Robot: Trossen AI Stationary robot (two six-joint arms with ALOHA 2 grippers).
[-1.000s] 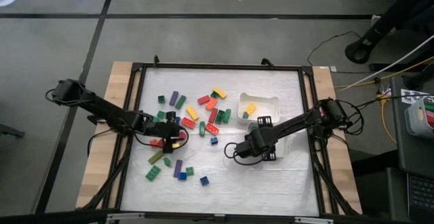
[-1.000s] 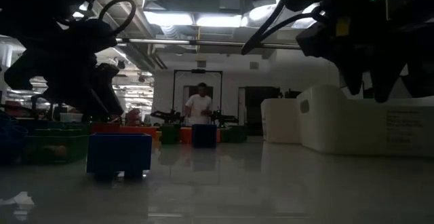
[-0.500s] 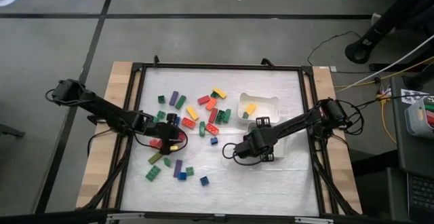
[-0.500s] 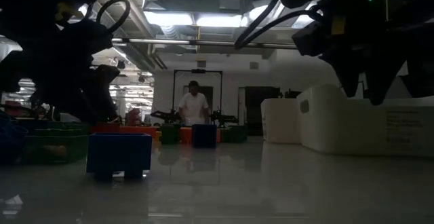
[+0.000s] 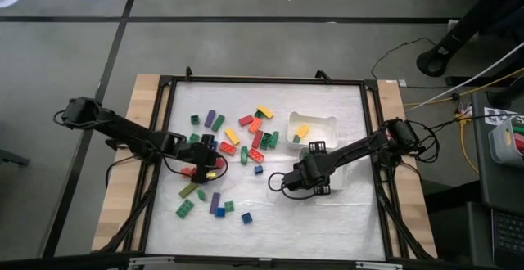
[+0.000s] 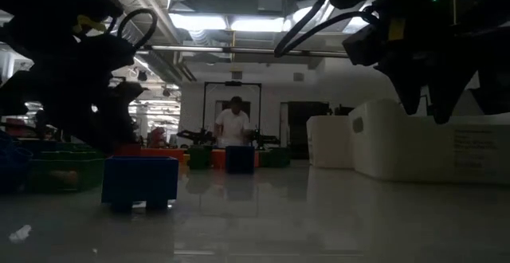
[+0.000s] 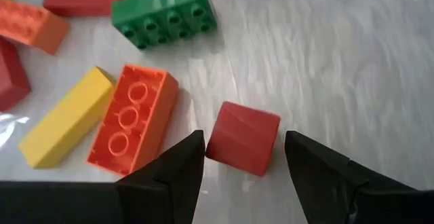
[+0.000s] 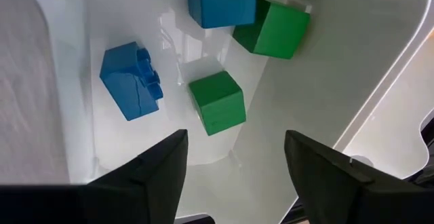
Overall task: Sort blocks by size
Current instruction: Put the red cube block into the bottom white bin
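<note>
Coloured blocks [image 5: 233, 139] lie scattered on the white mat, left of middle. My left gripper [image 5: 203, 166] stands open low over them. In the left wrist view a small red cube [image 7: 243, 137] lies on the mat between its fingers [image 7: 180, 164]; whether one touches the cube I cannot tell. An orange bar [image 7: 134, 125] and a yellow bar [image 7: 66, 125] lie beside it. My right gripper [image 5: 313, 180] hangs open above a white tray [image 8: 319, 81] that holds two green cubes [image 8: 217, 102] and two blue blocks [image 8: 130, 81].
A second white tray [image 5: 315, 127] at the far right of the pile holds a yellow bar. A green block [image 7: 166, 12] and red and orange bars lie beyond the red cube. A black frame [image 5: 262, 80] rims the mat. A person [image 6: 233, 127] stands far behind the table.
My left gripper has rolled a little about its own line and shifted slightly over the red cube, staying open. My right gripper has kept still over the tray.
</note>
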